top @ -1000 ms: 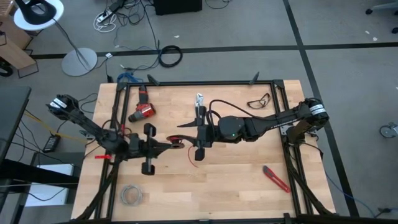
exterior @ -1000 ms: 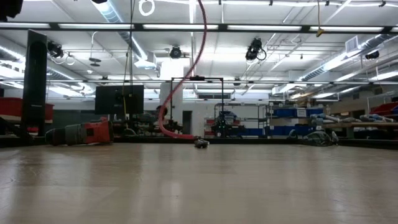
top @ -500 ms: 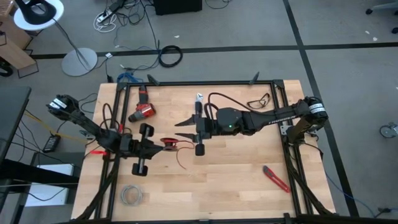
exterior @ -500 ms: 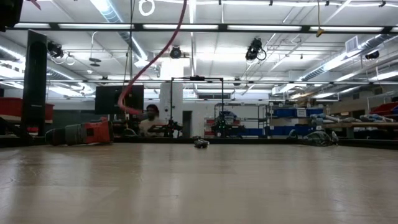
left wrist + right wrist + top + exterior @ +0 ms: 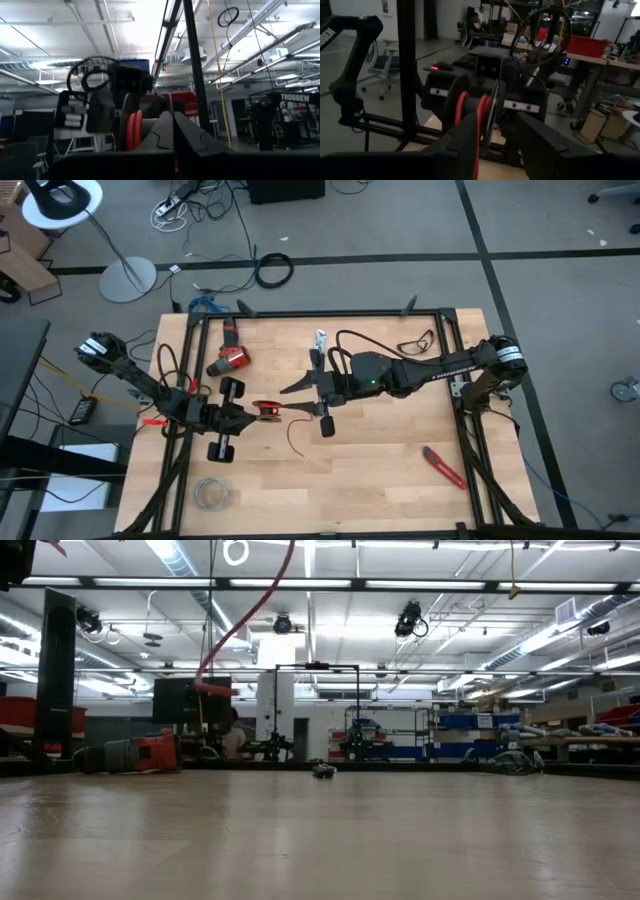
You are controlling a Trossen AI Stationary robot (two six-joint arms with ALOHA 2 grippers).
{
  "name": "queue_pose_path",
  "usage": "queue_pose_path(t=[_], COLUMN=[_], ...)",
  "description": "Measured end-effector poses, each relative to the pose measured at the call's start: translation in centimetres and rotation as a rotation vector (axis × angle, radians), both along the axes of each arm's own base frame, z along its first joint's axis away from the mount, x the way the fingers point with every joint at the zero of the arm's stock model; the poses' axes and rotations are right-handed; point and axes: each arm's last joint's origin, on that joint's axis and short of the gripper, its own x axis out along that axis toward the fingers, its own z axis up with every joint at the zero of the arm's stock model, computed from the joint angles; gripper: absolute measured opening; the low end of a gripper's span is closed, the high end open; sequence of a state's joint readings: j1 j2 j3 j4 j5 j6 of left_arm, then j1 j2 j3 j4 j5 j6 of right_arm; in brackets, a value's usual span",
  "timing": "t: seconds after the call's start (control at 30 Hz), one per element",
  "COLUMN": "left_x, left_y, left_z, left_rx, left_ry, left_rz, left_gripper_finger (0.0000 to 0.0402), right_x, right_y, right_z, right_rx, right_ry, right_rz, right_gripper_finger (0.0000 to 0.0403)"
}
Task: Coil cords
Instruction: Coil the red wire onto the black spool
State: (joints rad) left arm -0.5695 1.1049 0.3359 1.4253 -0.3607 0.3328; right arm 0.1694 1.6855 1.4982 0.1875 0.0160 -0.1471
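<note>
One readable word: "TROSSEN" sign (image 5: 300, 98).

1. Both arms are dark, near-black, built of slim tubular links joined by chunkier rounded joint housings.
2. The left arm (image 5: 140, 385) has a pale grey band with markings at its elbow joint, beyond the table's left edge.
3. The right arm (image 5: 440, 368) carries a matching pale band at its elbow joint by the right edge, and a small green light glows on its wrist housing.
4. A black cable loops over the right arm's wrist section.
5. The left gripper (image 5: 248, 413) has a black crossbar body with rounded ends and tapered dark fingers.
6. The right gripper (image 5: 303, 397) has the same crossbar form, with dark, angular, stepped fingers (image 5: 540, 140).
</note>
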Motion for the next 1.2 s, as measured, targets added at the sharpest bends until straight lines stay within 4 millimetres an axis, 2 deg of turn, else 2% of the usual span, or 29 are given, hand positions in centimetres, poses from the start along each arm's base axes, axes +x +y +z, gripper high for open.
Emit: queue_pose_path(t=[0.43,0.7,1.2], left_x=[-0.1,-0.1,-0.2], left_y=[0.0,0.0,0.0], left_z=[0.2,0.2,0.3], left_rx=[0.020,0.028,0.048], left_ry=[-0.028,-0.031,-0.047], left_rz=[0.005,0.006,-0.002], left_gripper_finger=[0.0000,0.0000,0.0000], right_x=[0.0,0.8,0.9], right_y=[0.0,0.0,-0.5], right_z=[-0.3,-1.2,-0.7], right_rx=[0.010,0.009,0.015], right_ry=[0.028,0.035,-0.008], right_rz=[-0.004,-0.017,-0.027], right_gripper_finger=[0.0128,0.0125,0.0100])
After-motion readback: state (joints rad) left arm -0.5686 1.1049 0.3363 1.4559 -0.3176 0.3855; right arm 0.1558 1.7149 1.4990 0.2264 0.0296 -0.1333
